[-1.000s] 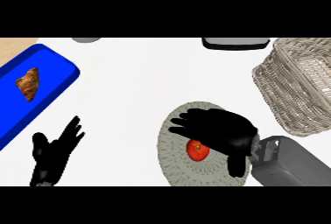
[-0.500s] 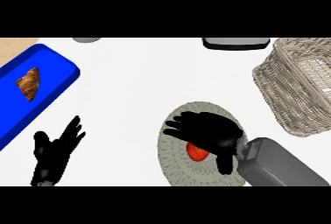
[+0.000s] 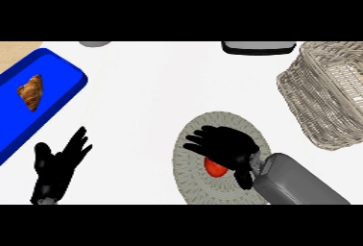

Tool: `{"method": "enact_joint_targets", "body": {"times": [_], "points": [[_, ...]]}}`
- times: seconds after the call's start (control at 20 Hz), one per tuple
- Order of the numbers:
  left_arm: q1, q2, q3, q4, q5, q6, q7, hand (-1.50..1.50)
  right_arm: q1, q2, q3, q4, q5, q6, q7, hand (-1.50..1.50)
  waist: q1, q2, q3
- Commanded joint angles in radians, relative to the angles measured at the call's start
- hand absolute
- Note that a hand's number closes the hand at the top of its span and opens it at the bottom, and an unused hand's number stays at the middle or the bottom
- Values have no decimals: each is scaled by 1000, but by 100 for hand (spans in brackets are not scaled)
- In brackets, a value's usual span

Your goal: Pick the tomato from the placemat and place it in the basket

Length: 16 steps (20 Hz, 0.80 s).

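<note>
Tomato (image 3: 215, 166) on placemat (image 3: 190, 181) | right hand (image 3: 225, 146) curled round it | basket (image 3: 322, 91) well apart | left hand (image 3: 60, 162) open

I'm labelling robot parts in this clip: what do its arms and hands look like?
Both hands are plain black: the left hand shows slim fingers and a thumb; the right hand is the same black. The right forearm is a smooth, rounded grey shell; only a grey stub of the left forearm shows. No cables, sleeves or markings visible.
</note>
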Motion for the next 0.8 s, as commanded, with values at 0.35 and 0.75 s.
{"method": "enact_joint_targets", "body": {"times": [0.35,0.75], "points": [[58,-3,4,58,-11,-27,25,0,40,45,-1,96,91,-78,-80,-150,1,9,-13],[49,-37,-20,27,-43,-1,57,0,-5,64,1,126,157,-96,-160,150,3,8,-13]]}}
